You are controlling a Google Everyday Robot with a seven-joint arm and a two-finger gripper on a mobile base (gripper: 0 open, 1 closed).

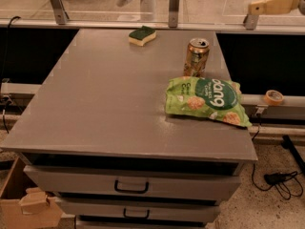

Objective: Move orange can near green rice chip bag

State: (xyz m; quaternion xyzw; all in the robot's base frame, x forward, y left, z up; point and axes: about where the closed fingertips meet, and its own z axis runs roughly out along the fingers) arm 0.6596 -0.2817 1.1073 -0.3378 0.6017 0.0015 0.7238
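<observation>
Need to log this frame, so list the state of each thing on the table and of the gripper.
green rice chip bag: lying flat, crinkled, printed face up.
orange can: upright, just behind the bag, not gripped.
sponge: lying flat, green side up.
gripper: raised at the upper right, well away from the can.

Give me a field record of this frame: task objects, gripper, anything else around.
orange can: upright, right side of the table, just behind the bag's far edge; contact unclear
green rice chip bag: lying flat near the table's right edge, printed side up
gripper: top right of view, beyond the table, apart from the can
table: grey top, drawers below
sponge: green and yellow, at the far edge, left of the can
tape roll: on the rail right of the table
task state: can stands near the bag
</observation>
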